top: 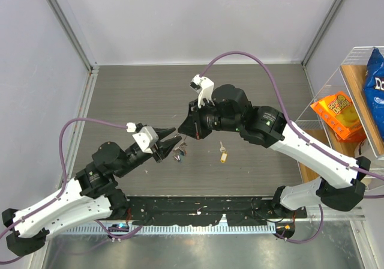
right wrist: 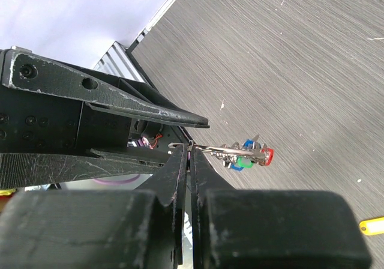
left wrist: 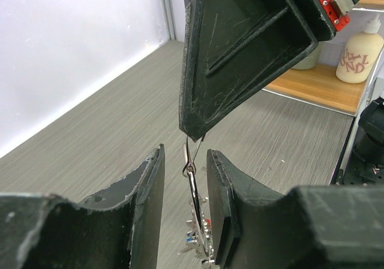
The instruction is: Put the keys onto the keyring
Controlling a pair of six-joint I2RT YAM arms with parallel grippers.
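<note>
- The right tool (right wrist: 187,154) pinches the keyring (right wrist: 210,149) in the air; blue, green and red keys (right wrist: 249,156) hang on it.
- The left tool (left wrist: 185,153) is open around it.
- The yellow key (top: 224,157) lies on the surface (top: 132,101), not on yet.

The thin silver keyring (right wrist: 207,149) sits edge-on above the desk (top: 132,95), carrying red-, green- and blue-headed keys (right wrist: 249,155). A yellow-headed key (top: 223,156) lies flat to its right.
</note>
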